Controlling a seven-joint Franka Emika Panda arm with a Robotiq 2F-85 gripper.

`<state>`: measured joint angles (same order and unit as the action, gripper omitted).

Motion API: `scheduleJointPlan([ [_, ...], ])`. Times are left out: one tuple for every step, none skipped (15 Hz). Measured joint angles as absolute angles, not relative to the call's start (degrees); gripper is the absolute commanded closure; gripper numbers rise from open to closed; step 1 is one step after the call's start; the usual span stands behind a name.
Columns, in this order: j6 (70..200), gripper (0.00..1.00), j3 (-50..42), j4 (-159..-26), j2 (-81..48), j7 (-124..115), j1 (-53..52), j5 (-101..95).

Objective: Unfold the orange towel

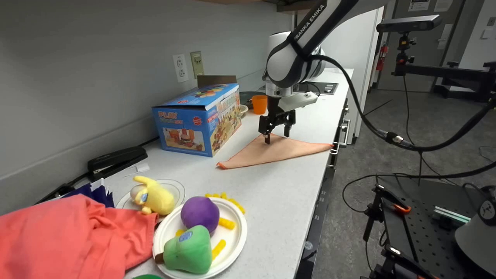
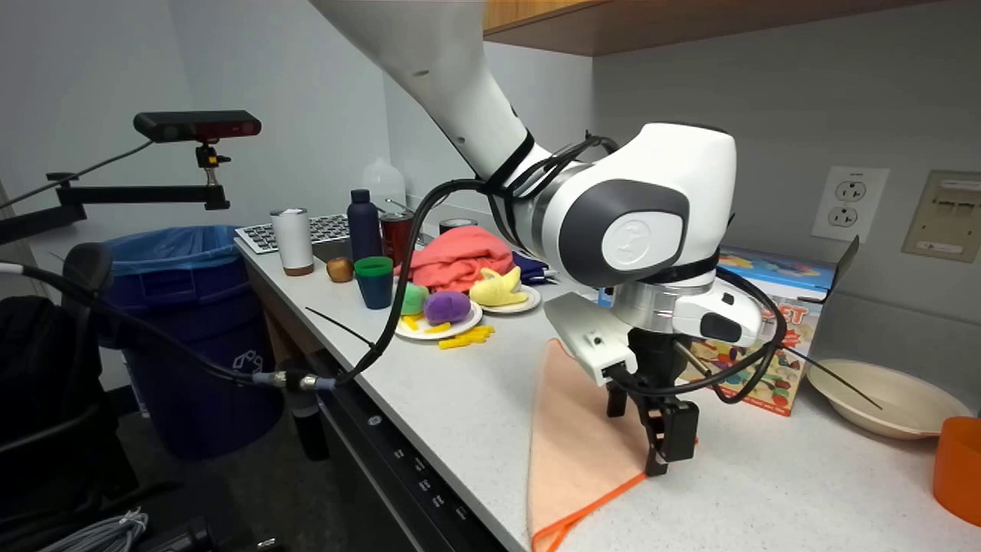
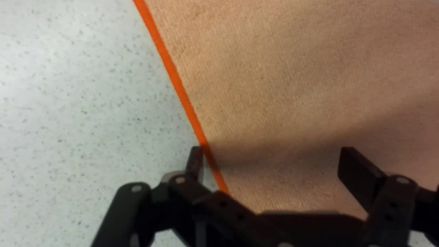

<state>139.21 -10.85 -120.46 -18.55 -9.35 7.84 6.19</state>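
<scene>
Wrist view: straight down onto the pale orange, triangle-shaped cloth towel [image 3: 301, 75], its bright orange hem [image 3: 178, 82] slanting past the bare white speckled bench [image 3: 68, 103] on the left.
Jaws: spread wide, straddling that hem, the left fingertip [image 3: 194, 161] just off the edge and its partner over cloth. Nothing pinched between them that shows; touching down or not, I cannot tell.
Towel: out flat on the bench; in an exterior view it lies right of the blue cardboard play-food box [image 1: 182, 128], jaws close to its far corner, another corner by the bench's right edge.
Near corner [image 2: 547, 535]: in an exterior view, orange strips meet here, hinting at two layers.
Fold: a triangle, no full square, so I'd call one diagonal fold left; the upper layer lies smooth.
Left to do: take that layer alone, lift, swing it across, settle it flat. Catching both layers is the danger!
</scene>
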Motion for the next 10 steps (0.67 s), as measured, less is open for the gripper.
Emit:
scheduleJointPlan([
  [139.16, 0.0, -10.95, -120.5, -18.56, -9.35, 7.84, 6.1],
  [139.0, 0.0, -11.02, -120.56, -18.57, -9.35, 7.84, 6.09],
  [138.74, 0.0, -11.05, -120.67, -18.59, -9.35, 7.85, 6.09],
  [138.47, 0.0, -11.06, -120.88, -18.61, -9.35, 7.86, 6.09],
  [138.34, 0.0, -11.05, -121.27, -18.61, -9.35, 7.86, 6.09],
  [138.34, 0.0, -11.06, -121.62, -18.6, -9.35, 7.86, 6.09],
  [138.34, 0.0, -11.08, -121.71, -18.52, -9.35, 7.86, 6.07],
  [138.34, 0.0, -11.1, -121.82, -18.44, -9.35, 7.86, 6.06],
  [138.34, 0.0, -11.12, -121.91, -18.39, -9.35, 7.86, 6.05],
  [138.34, 0.0, -11.13, -121.97, -18.34, -9.35, 7.86, 6.05],
])
